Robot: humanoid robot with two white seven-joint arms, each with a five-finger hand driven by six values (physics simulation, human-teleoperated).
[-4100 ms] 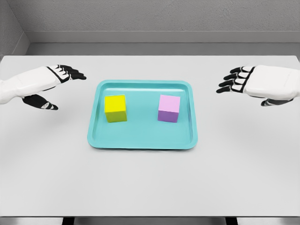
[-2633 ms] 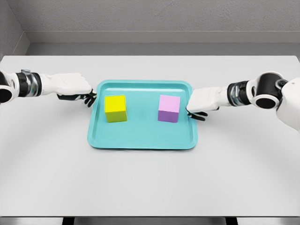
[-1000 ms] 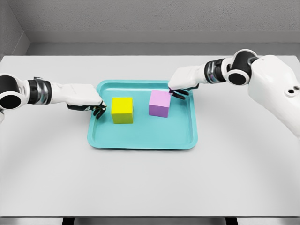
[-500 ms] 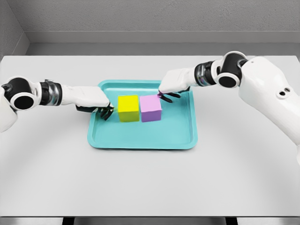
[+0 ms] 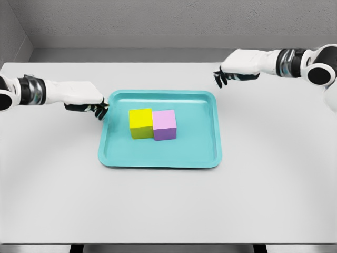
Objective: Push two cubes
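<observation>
Sitting side by side and touching, the yellow cube (image 5: 140, 123) and the pink cube (image 5: 164, 124) were seen near the middle of the teal tray (image 5: 205, 157), the yellow one on the side of the tray's left rim and the pink one on the side of its right rim. The tray itself was placed at the centre of the white table (image 5: 168, 205). The left hand (image 5: 84, 98) was held just outside the tray's far left corner, its dark fingers (image 5: 100, 110) curled downward and closed around nothing. The right hand (image 5: 238, 65) was held above the table beyond the tray's far right corner, well apart from both cubes, with its fingers (image 5: 219, 79) likewise bent downward and nothing gripped in them.
</observation>
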